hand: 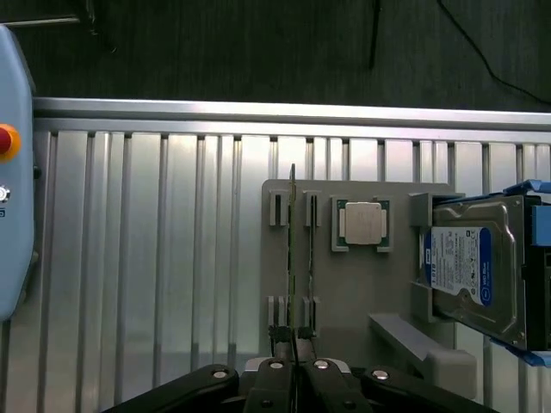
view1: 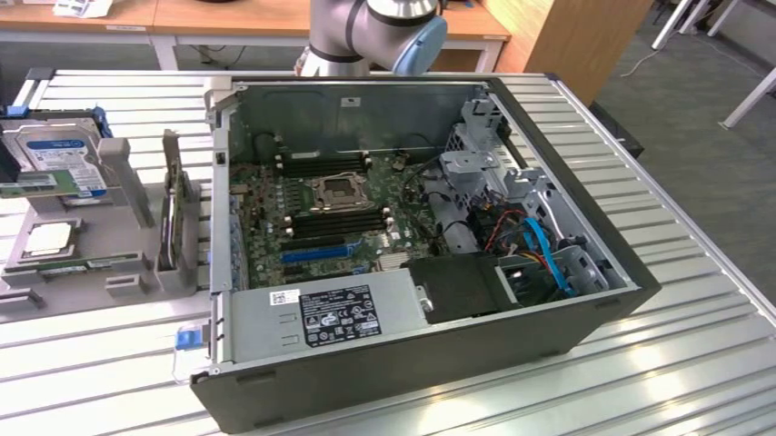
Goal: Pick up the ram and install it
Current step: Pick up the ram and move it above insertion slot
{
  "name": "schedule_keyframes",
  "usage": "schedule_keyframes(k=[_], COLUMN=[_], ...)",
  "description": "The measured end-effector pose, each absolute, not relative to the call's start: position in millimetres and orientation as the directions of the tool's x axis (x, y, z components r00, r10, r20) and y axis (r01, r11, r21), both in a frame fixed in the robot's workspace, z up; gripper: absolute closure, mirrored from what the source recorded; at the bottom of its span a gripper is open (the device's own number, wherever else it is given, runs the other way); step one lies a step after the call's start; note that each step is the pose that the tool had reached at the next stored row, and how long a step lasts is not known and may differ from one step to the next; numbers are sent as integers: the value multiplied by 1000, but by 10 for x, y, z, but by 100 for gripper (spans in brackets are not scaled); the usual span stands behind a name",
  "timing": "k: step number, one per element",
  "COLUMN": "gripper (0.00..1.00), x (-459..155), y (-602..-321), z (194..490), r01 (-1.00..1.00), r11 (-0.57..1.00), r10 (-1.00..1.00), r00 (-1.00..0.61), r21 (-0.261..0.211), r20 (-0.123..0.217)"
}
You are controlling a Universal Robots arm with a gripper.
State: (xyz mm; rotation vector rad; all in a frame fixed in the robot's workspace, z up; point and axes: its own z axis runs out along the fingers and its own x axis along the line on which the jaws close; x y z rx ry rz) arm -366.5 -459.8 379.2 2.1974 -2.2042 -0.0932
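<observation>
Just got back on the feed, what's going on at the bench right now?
The arm's jaws are closed on a RAM stick and hover over the grey parts holder, which sits at the exterior view's left of the open computer case. Another RAM stick stands on edge in the holder's slots, not yet picked up.

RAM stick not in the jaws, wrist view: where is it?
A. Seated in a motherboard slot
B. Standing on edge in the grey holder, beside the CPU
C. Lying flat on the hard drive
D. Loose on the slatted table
B: the RAM stick stands on edge in slots of the grey holder, with the CPU in the next pocket.
</observation>
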Motion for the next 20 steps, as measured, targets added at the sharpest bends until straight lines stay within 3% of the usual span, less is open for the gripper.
schedule_keyframes(k=[20], gripper=[88], x=[-3662], y=[-4598], z=[3975], r01=[-998], r11=[2], r10=[-1000], r00=[-4], r21=[62], r20=[-23])
